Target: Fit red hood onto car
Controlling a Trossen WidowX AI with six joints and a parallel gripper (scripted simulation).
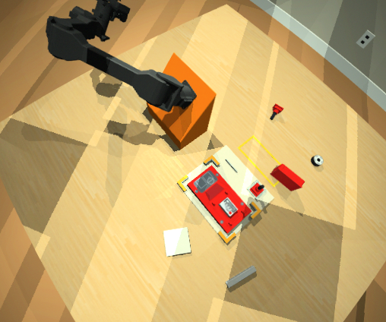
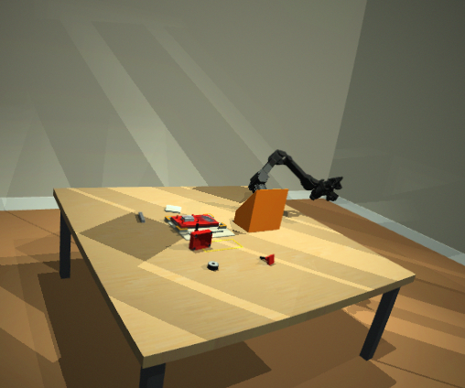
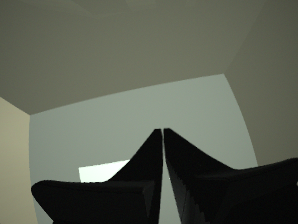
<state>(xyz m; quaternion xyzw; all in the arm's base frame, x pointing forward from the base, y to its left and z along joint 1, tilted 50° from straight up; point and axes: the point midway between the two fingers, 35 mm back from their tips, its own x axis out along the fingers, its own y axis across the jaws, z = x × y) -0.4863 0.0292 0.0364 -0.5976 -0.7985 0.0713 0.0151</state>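
Beyond the table's (image 1: 131,235) (image 2: 249,293) edge, well apart from the car parts, your hand (image 1: 119,10) (image 2: 339,187) (image 3: 161,135) is clenched on nothing, its fingertips together in the wrist view. Your arm (image 1: 112,66) (image 2: 297,169) reaches out that way from beside the big orange block (image 1: 200,81) (image 2: 268,210).

You'll find the red hood (image 1: 287,177) (image 2: 200,240) on the table, standing up on one side with its hollow visible in the exterior view. It's just beside the yellow outline (image 1: 256,167) (image 2: 242,247) and near the jig (image 1: 241,171) (image 2: 226,232), so it isn't on the car. The red chassis (image 1: 215,191) (image 2: 210,223) sits between the jig's orange corners, and its silver engine block (image 1: 228,206) (image 2: 188,219) is uncovered.

Look past the hood for a small wheel (image 1: 314,161) (image 2: 212,267) and a red piece with a dark stem (image 1: 278,109) (image 2: 271,259). On the chassis's other side you have a white tile (image 1: 177,241) (image 2: 173,209) and a gray bar (image 1: 241,277) (image 2: 141,217), both lying apart from the jig.
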